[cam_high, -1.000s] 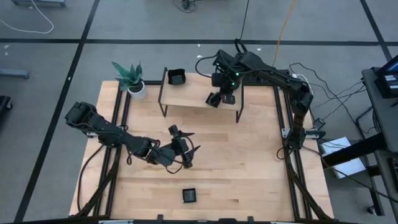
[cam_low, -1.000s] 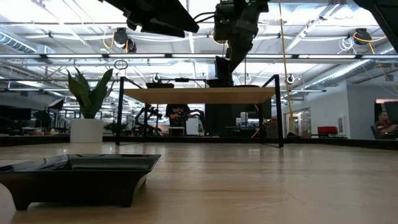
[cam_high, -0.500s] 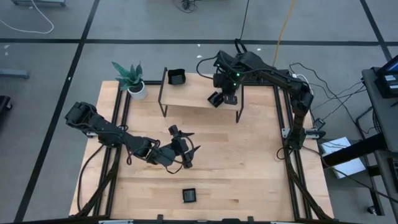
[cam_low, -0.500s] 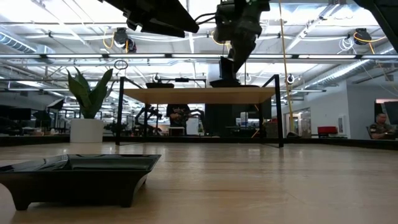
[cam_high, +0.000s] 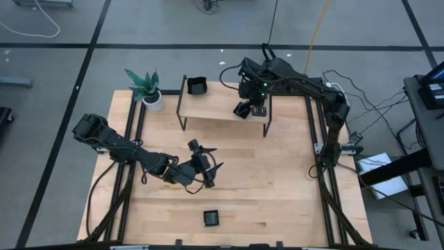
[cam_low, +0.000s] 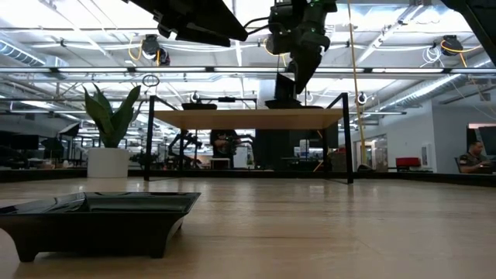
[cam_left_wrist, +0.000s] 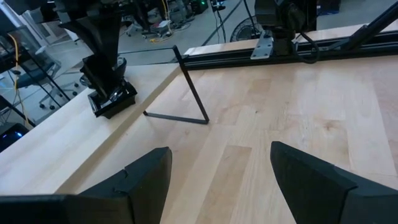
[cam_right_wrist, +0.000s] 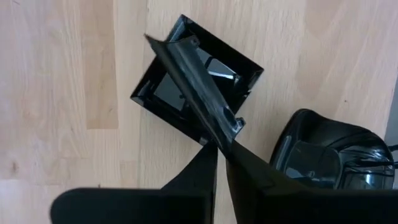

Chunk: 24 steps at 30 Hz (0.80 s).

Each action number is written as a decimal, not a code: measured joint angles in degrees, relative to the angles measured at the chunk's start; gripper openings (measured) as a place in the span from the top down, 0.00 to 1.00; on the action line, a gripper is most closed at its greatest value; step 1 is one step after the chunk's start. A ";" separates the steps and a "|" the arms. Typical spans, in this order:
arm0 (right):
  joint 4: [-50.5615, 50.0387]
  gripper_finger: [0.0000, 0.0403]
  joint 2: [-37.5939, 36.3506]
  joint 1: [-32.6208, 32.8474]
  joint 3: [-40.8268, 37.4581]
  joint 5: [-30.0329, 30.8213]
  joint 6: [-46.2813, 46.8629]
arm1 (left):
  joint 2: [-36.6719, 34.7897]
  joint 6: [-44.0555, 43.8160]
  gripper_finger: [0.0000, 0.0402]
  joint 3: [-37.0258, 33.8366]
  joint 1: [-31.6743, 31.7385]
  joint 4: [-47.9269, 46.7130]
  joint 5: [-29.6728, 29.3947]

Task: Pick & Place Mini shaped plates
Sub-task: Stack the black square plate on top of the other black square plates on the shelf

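Four small black glossy plates show. One square plate [cam_high: 242, 109] is in my shut right gripper [cam_right_wrist: 219, 149] over the right part of the raised wooden shelf [cam_high: 215, 105]. It also shows in the low view [cam_low: 284, 101] and the left wrist view [cam_left_wrist: 113, 102]. A second plate [cam_high: 197, 86] rests on its base at the shelf's far left corner. A third plate [cam_high: 211, 218] sits on its base near the table's near edge, large in the low view [cam_low: 97, 221]. My left gripper [cam_high: 211, 165] is open above the table's middle, touching nothing. My right gripper pinches one side wall of the square plate [cam_right_wrist: 205, 115] between its two fingers, coming from above and pointing down. The plate hangs steeply tilted, nearly on edge, below the fingers. It is above a fourth plate that lies on the shelf board; whether it rests on that plate or hovers just above, I cannot tell.
A potted green plant [cam_high: 146, 88] stands at the table's far left corner. The shelf stands on thin black legs [cam_left_wrist: 193, 93]. A dark rounded glossy object [cam_right_wrist: 329, 155] lies close beside the held plate. Bare wood [cam_high: 277, 187] stretches across the table's right half.
My right gripper has carried the held plate a short way along the shelf toward the table's right, staying shut on it at about the same height.
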 joint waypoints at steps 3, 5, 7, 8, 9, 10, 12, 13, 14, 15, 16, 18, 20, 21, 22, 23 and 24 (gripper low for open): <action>-0.01 0.92 -0.10 0.55 0.00 0.01 0.13 | 0.00 0.00 0.32 0.00 0.00 0.00 0.00; 0.15 0.89 -0.57 0.75 -0.02 0.04 1.15 | 0.00 0.00 0.32 0.00 0.00 0.00 0.01; 1.30 0.84 -0.88 1.17 -0.02 0.42 2.10 | 0.00 0.00 0.32 0.00 0.00 0.02 0.02; 2.00 0.80 -0.92 1.43 -0.02 1.21 2.43 | 0.00 0.00 0.32 0.00 0.00 0.00 0.02; 2.60 0.77 -1.07 1.68 -0.02 2.62 2.81 | 0.00 0.00 0.32 0.00 0.00 -0.01 0.02; 2.89 0.74 -1.31 1.74 -0.04 4.16 3.04 | 0.00 -0.04 0.32 0.00 0.00 0.00 0.04; 3.94 0.67 -1.81 2.32 -0.09 8.30 3.11 | 0.00 -0.08 0.32 0.00 0.00 0.00 0.04; 4.68 0.65 -2.03 2.60 -0.04 10.77 3.12 | 0.00 -0.09 0.32 0.00 0.00 -0.01 0.04; 5.29 0.63 -2.13 2.87 0.02 13.11 2.87 | 0.00 -0.09 0.32 0.00 0.00 -0.04 0.04; 5.63 0.61 -2.27 3.06 0.02 14.83 2.50 | 0.00 -0.09 0.32 0.00 0.00 -0.02 0.04; 5.63 0.59 -2.44 3.20 -0.02 16.05 2.10 | 0.00 -0.09 0.32 0.00 0.00 -0.03 0.04; 6.62 0.57 -2.63 3.52 -0.07 16.48 1.78 | 0.00 -0.12 0.32 0.00 0.00 -0.05 0.05; 8.64 0.57 -2.89 3.64 -0.02 15.32 1.71 | 0.00 -0.29 0.32 0.00 0.00 -0.10 0.07; 9.49 0.57 -2.89 3.64 -0.02 14.53 1.70 | 0.00 -0.31 0.32 0.00 0.00 -0.11 0.13; 10.52 0.57 -2.85 3.61 -0.02 13.60 1.67 | 0.00 -0.31 0.32 0.00 0.00 -0.09 0.25; 11.91 0.57 -2.74 3.59 -0.02 13.03 1.62 | 0.00 -0.33 0.32 0.00 0.00 -0.09 0.49; 13.75 0.58 -2.67 3.59 -0.02 12.56 1.64 | 0.00 -0.35 0.32 0.00 0.00 -0.09 0.70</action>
